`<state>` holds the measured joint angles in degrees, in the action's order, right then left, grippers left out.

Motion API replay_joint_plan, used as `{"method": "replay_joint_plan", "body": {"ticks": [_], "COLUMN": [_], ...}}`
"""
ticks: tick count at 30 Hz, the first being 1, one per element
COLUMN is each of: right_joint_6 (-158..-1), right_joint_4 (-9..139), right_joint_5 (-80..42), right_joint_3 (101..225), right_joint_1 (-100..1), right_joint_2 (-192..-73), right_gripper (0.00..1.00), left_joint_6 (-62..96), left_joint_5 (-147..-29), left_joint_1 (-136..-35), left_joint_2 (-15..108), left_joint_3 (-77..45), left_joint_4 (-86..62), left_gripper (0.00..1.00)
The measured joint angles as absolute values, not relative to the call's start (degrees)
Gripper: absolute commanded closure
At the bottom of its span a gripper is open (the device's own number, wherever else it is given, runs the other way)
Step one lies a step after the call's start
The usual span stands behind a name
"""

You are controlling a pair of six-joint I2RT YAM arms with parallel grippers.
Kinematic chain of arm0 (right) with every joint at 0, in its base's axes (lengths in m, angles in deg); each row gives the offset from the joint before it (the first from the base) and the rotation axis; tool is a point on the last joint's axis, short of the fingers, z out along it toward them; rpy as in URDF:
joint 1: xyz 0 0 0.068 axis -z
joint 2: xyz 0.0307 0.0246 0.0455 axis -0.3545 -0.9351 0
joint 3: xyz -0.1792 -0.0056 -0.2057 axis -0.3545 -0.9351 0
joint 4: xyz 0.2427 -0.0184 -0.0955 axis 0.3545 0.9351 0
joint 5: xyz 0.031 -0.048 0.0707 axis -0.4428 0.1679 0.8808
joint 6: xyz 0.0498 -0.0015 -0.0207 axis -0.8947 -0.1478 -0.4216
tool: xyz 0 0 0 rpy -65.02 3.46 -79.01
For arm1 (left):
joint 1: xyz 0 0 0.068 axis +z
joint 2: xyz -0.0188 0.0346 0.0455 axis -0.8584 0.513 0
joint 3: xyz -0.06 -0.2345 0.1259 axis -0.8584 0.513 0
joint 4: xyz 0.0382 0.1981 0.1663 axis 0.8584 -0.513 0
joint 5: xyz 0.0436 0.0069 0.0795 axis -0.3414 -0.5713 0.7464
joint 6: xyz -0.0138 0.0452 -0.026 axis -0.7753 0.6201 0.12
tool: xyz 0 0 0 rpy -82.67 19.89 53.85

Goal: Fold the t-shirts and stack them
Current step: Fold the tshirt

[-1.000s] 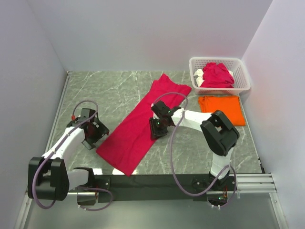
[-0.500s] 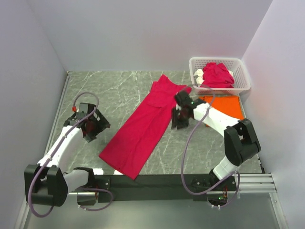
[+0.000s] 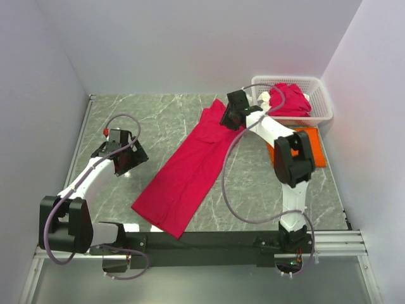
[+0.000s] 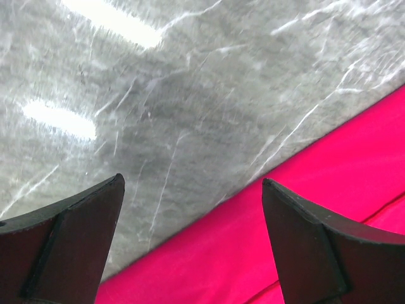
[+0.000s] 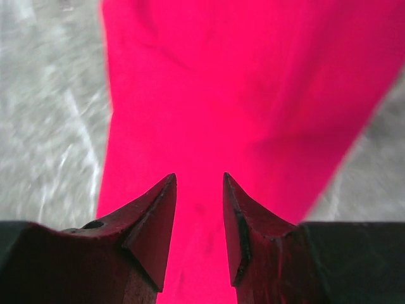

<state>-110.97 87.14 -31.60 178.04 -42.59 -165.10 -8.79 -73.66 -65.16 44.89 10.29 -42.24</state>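
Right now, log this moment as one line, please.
left gripper open beside pink shirt | right gripper open at shirt's far end | orange shirt folded by basket

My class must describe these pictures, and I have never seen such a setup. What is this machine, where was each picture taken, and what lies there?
Two robot arms are bolted at the near edge of a grey table. One picture looks down from above; the other two come from a camera on each wrist, so the dark prongs are that arm's pincer. A long pink t-shirt lies spread on the table, an orange t-shirt lies at the right, and pink cloth fills a white basket. The left pincer is wide open near the pink shirt's edge; the right pincer, jaws apart, hovers over its far end. Neither holds anything.
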Motion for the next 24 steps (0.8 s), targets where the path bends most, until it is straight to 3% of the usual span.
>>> {"method": "replay_joint_plan", "body": {"ticks": [7,16,24], "right_joint_6": [-115.61,-118.21,-119.67], "right_joint_4": [86.68,86.53,86.07], "right_joint_5": [-31.04,-30.51,-30.4], "right_joint_3": [182.18,182.18,181.06], "right_joint_1": [-42.02,-41.69,-41.54], "right_joint_2": [-175.85,-177.01,-176.88], "right_gripper": [0.57,0.57,0.57], "left_joint_6": [-8.03,-11.37,-15.02], "left_joint_5": [-73.57,-73.88,-75.06], "left_joint_1": [-67.01,-88.17,-96.13], "left_joint_2": [44.87,51.67,62.71], "left_joint_3": [10.31,7.23,3.88], "left_joint_4": [-42.13,-44.01,-44.08], "left_gripper": [0.12,0.25,0.33]}}
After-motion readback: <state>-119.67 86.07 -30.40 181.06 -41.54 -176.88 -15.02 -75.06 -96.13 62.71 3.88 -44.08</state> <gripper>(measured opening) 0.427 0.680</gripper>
